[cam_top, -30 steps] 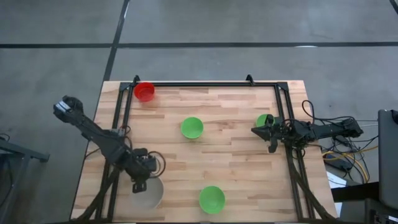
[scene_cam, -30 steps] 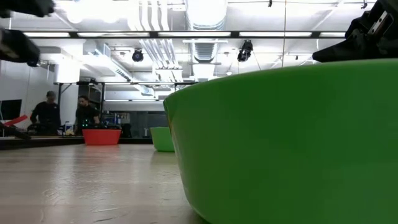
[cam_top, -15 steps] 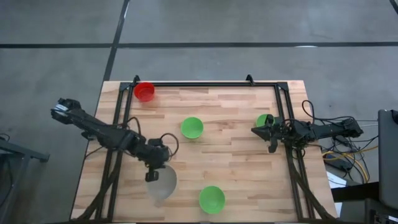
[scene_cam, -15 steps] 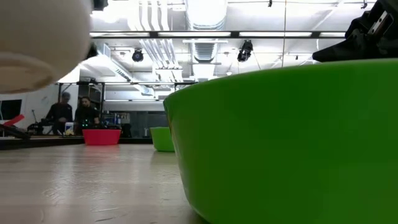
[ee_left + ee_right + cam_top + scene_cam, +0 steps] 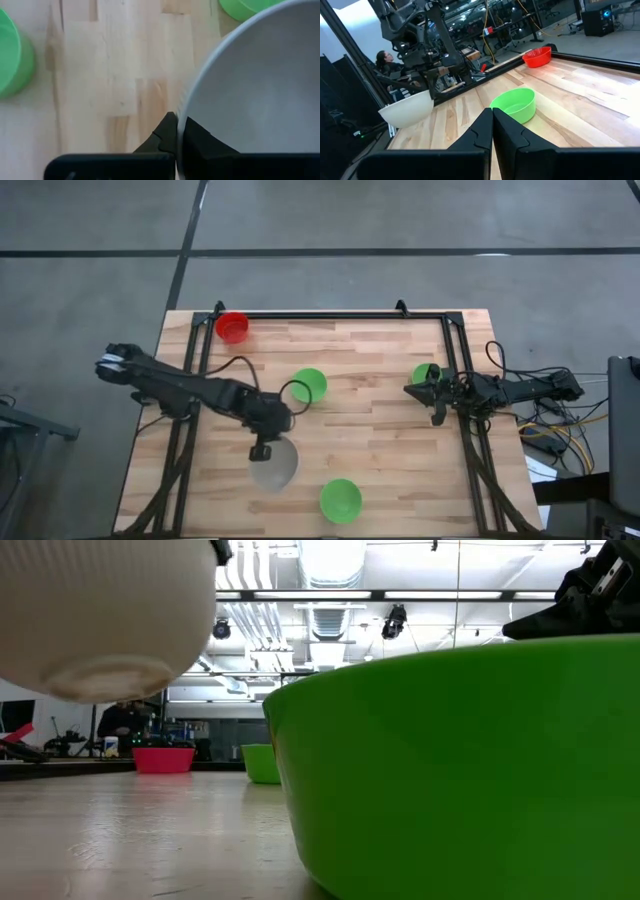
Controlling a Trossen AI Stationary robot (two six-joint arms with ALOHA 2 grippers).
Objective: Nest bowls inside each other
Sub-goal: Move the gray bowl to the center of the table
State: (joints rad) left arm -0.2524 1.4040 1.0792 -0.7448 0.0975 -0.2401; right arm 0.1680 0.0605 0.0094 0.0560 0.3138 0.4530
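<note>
A whitish-grey bowl (image 5: 274, 466) hangs over the near middle of the table, with my left gripper (image 5: 264, 452) shut on it. The low view shows this bowl (image 5: 100, 620) clear of the tabletop. One green bowl (image 5: 309, 385) rests on its base mid-table. A second green bowl (image 5: 340, 500) sits near the front edge. A third green bowl (image 5: 425, 372) sits at the right, beside my right gripper (image 5: 411, 390), which is shut and holds nothing. A red bowl (image 5: 232, 327) stands at the far left. My left gripper pinches the whitish-grey bowl's rim (image 5: 181, 106) on the side toward the table's far edge, with one finger inside the wall and one outside. The fingers slant down from the left. The bowl is lifted clear of the table, open side up.
A black frame rail (image 5: 330, 314) runs along the table's far edge, and further rails run down both sides. Bare wood lies between the bowls. People and equipment show in the room beyond the table.
My left gripper has carried the whitish-grey bowl from the near left corner toward the table's right and a little toward the far edge. The bowl has stayed lifted clear. The gripper has also rolled somewhat.
</note>
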